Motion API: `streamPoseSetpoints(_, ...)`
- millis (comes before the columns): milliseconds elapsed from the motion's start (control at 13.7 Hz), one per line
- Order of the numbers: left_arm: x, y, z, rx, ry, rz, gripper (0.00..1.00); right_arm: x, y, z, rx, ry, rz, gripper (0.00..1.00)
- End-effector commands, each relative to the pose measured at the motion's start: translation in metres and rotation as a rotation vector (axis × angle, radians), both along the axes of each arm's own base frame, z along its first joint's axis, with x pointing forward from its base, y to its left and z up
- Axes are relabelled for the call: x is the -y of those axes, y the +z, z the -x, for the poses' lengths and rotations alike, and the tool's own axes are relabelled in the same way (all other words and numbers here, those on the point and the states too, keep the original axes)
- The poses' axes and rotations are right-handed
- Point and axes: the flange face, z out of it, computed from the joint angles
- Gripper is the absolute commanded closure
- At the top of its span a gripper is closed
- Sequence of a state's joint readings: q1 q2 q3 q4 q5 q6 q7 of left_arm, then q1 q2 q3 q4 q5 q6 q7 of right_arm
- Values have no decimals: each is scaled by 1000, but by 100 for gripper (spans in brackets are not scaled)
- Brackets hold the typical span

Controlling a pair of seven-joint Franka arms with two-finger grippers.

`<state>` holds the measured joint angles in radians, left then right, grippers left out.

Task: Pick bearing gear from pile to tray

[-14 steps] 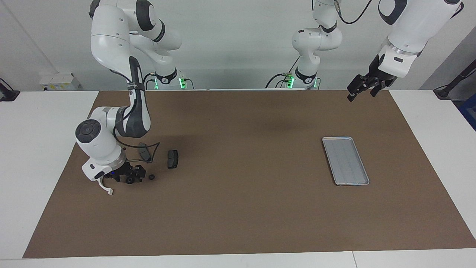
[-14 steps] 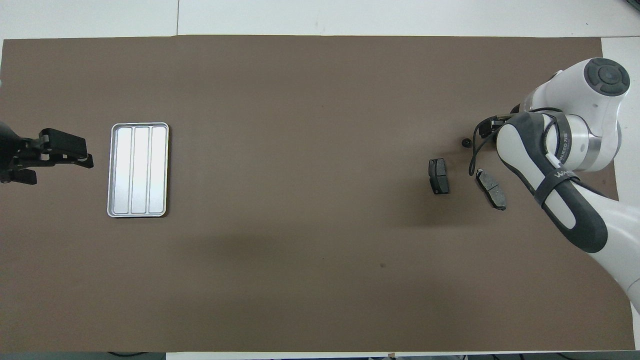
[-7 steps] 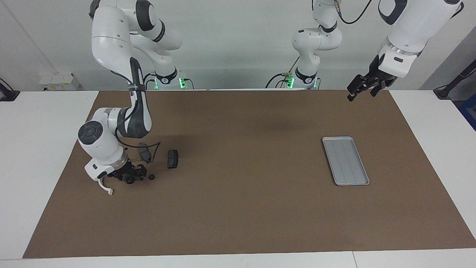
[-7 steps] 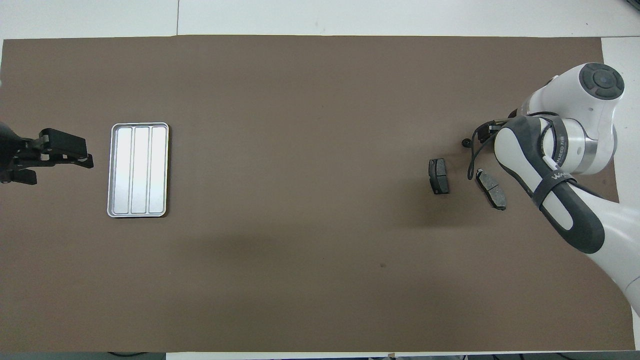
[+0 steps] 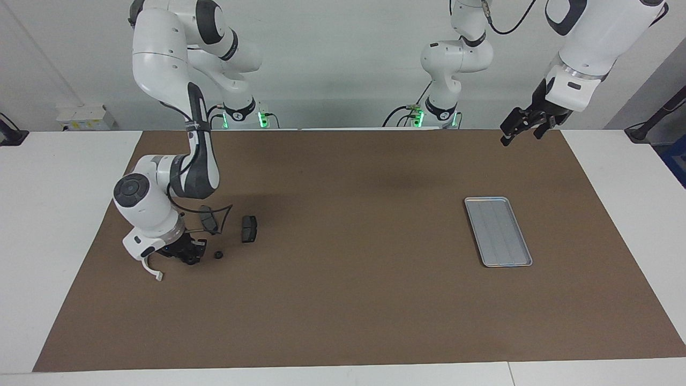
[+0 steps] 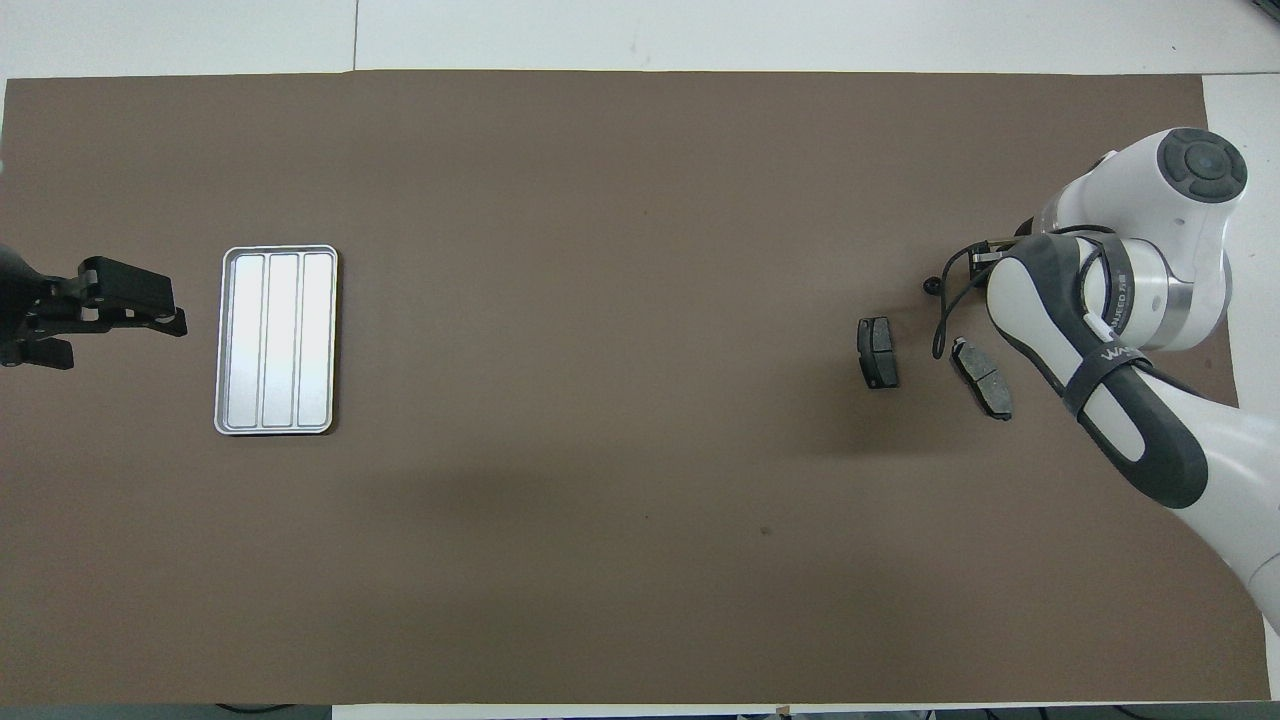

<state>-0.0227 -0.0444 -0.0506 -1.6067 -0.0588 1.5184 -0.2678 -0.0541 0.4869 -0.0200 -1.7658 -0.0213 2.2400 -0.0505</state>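
The pile lies on the brown mat at the right arm's end. It has two dark brake-pad plates [image 5: 248,228] [image 5: 208,219], a tiny black ring [image 5: 218,255] and a white curved bracket [image 5: 151,269]. In the overhead view the plates [image 6: 878,351] [image 6: 982,377] and the ring [image 6: 932,286] show, while the bracket is hidden under the arm. My right gripper [image 5: 188,256] is low over the pile, between the bracket and the ring, at a small black part. I cannot tell if it holds that part. The silver tray [image 5: 498,231] [image 6: 276,340] is empty. My left gripper [image 5: 520,136] [image 6: 130,305] waits, open, raised near the tray.
The brown mat [image 5: 343,300] covers most of the white table. A black cable [image 6: 940,325] loops from the right wrist past the plate that is closer to the arm. A white box [image 5: 86,117] stands off the mat, by the wall at the right arm's end.
The right wrist has shifted slightly and its gripper has drawn in and sunk a little at the pile. The loose ring, plates, tray and left arm have not moved.
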Motion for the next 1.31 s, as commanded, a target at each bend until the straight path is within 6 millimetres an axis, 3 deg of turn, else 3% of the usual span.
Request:
streamPoseSetpoints(0, -1, 1, 9, 13, -5, -18, 0, 3, 1, 0, 19, 10, -3, 100)
streamPoseSetpoints(219, -1, 1, 10, 13, -6, -19, 0, -5, 34, -11, 41, 17, 4, 100)
streamPoseSetpoints(292, -1, 1, 10, 13, -5, -18, 0, -11, 55, -16, 49, 17, 1, 100)
streamPoseSetpoints(511, -2, 1, 9, 13, -5, -19, 0, -56, 121, -32, 37, 30, -10, 100)
streamPoseSetpoints(730, -2, 1, 9, 13, -5, -19, 0, -157, 174, -26, 37, -48, -15, 100)
streamPoseSetpoints(803, -2, 1, 9, 13, -3, -19, 0, -187, 181, -18, 26, -60, -12, 100)
streamPoseSetpoints(1096, -2, 1, 9, 13, -5, -19, 0, -330, 190, 25, 52, -135, -28, 100)
streamPoseSetpoints(1242, -2, 1, 9, 13, -5, -19, 0, -380, 185, 49, 53, -142, -35, 100)
